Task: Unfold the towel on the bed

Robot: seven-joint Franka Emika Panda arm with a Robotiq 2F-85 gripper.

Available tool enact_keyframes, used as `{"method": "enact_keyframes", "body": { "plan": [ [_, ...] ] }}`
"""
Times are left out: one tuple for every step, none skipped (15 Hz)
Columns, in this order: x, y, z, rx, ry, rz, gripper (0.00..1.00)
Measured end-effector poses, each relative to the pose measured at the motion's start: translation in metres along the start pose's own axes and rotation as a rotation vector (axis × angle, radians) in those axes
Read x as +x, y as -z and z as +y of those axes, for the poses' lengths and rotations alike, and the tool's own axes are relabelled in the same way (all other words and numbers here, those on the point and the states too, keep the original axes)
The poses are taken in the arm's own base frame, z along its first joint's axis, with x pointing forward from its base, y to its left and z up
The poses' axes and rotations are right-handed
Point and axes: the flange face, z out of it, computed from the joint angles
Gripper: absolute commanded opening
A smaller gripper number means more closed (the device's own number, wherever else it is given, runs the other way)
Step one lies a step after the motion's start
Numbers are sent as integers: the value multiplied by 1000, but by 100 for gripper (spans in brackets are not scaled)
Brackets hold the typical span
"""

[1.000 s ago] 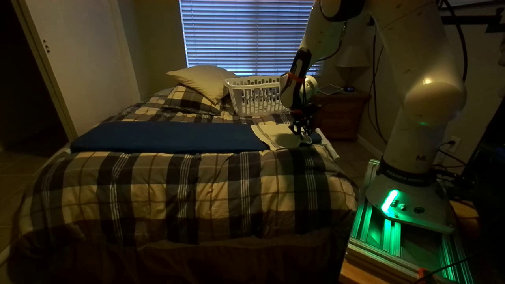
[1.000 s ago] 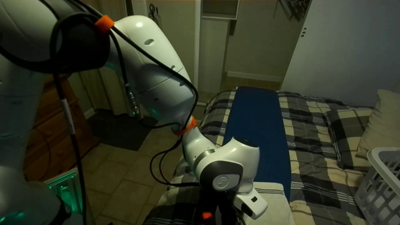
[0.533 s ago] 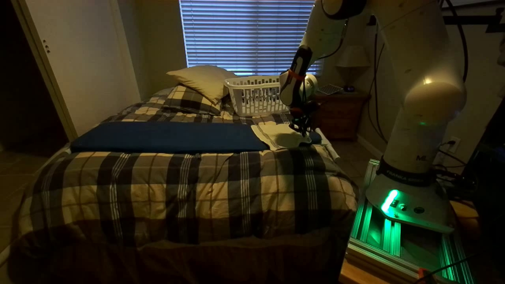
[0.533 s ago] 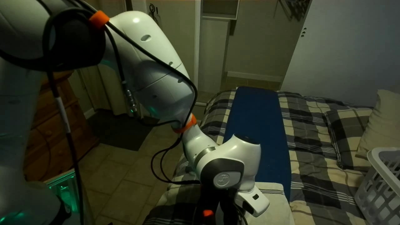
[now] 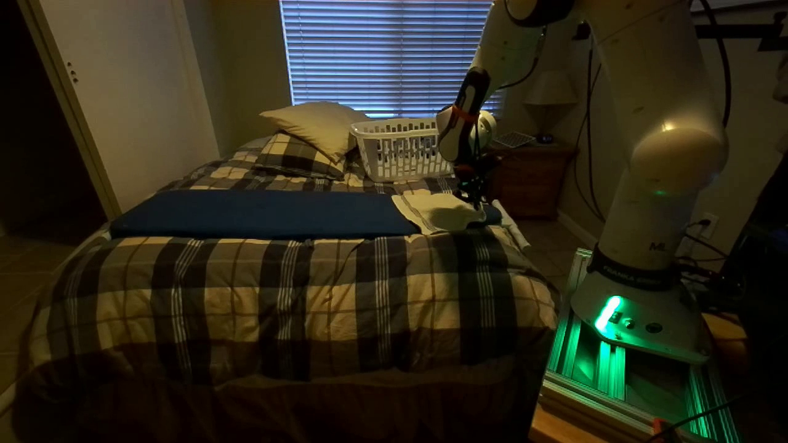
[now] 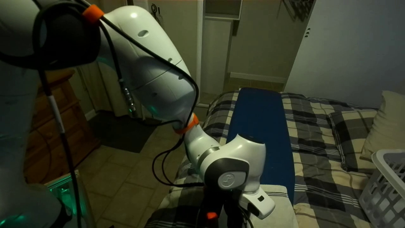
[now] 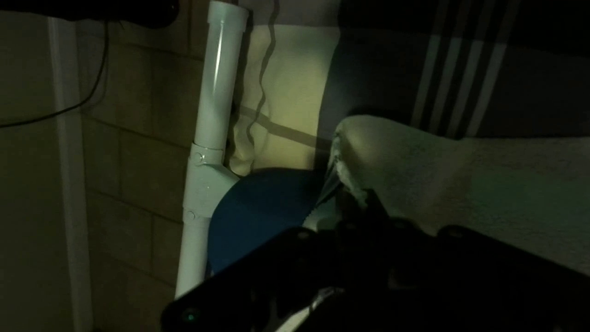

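Observation:
The cream-white towel (image 5: 434, 212) lies at the right end of a long dark blue cloth on the plaid bed (image 5: 277, 289). Part of the towel (image 6: 278, 202) also shows beside the arm in an exterior view. My gripper (image 5: 474, 200) is at the towel's right edge, just above the bed. In the wrist view, the fingertips (image 7: 362, 203) are together on the towel's edge (image 7: 343, 170), which rises into them. The rest of the towel (image 7: 484, 184) spreads to the right. The view is dark, and the fingertips are out of sight in an exterior view behind the arm.
The long dark blue cloth (image 5: 265, 212) runs across the bed. A white laundry basket (image 5: 400, 147) stands behind the towel, near plaid and pale pillows (image 5: 317, 123). A white pipe rail (image 7: 209, 115) runs along the bed's side. A nightstand (image 5: 529, 178) stands beyond.
My gripper has risen a little and the upper arm has drawn back. The towel's right edge near the fingers seems slightly lifted; the rest of the towel has hardly moved.

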Motion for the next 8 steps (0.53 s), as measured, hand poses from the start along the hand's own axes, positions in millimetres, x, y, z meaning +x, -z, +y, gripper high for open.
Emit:
{"method": "enact_keyframes", "body": {
  "plan": [
    [-1, -1, 2, -19, 2, -8, 3],
    [-2, -2, 6, -44, 4, -20, 9],
    [-3, -4, 9, -71, 8, -32, 32],
    [-5, -5, 11, -98, 14, -44, 33],
    [-6, -7, 13, -125, 23, -56, 37],
    [-8, -10, 15, -151, 31, -69, 45],
    [-10, -12, 16, -176, 40, -80, 51],
    [-11, -14, 17, -198, 48, -89, 57]
  ]
}}
